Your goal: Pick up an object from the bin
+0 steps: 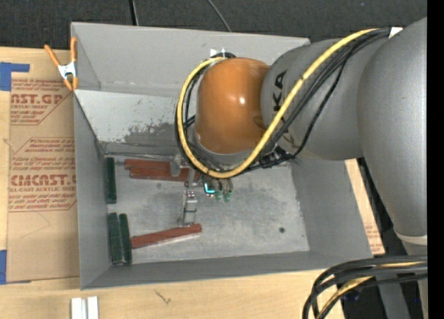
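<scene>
camera view: jaws over right end of near red stick, lying left-right; can't tell if open.

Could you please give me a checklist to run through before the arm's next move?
1. Gripper over a target: ok, above the right end of the lower red-brown bar.
2. That end free of neighbours: ok, bare floor around it.
3. Contact with the bar: cannot tell.
4. Upper red-brown bar clear of the wrist: cannot tell, its right end is covered.
5. Bin wall clearance: ok, gripper mid-bin.
</scene>
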